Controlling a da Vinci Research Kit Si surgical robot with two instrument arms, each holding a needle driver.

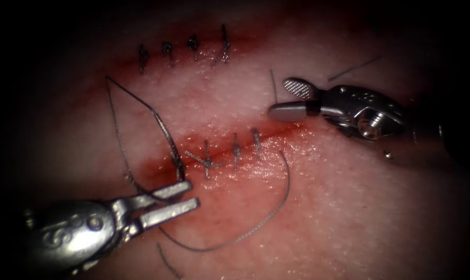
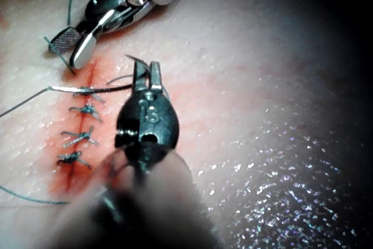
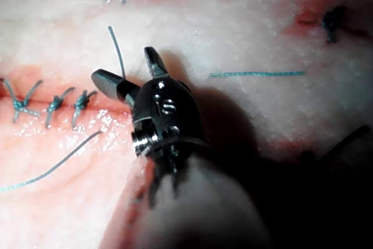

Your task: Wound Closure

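The tissue (image 1: 349, 207) bears a cut (image 1: 276, 132) with four knotted stitches (image 1: 236, 150) along it. My left gripper (image 1: 193, 194) sits at the cut's left end, its jaws slightly apart and gripping the curved needle. A long thread (image 1: 157, 116) rises from the needle's end, loops up to the left and comes back down beside these jaws (image 2: 147, 65). At the cut's right end my right gripper (image 1: 277, 97) is open wide and empty. A short thread end (image 1: 272, 83) stands up from the tissue between its jaws (image 3: 121, 63). Another thread (image 1: 281, 202) curves below the stitches.
A second, closed cut with several stitches (image 1: 193, 49) lies further back. Red fluid (image 1: 219, 197) stains the tissue around the near cut. A loose piece of thread (image 1: 354, 68) lies behind the right tool, and another short piece (image 1: 167, 262) lies near the left tool's shaft.
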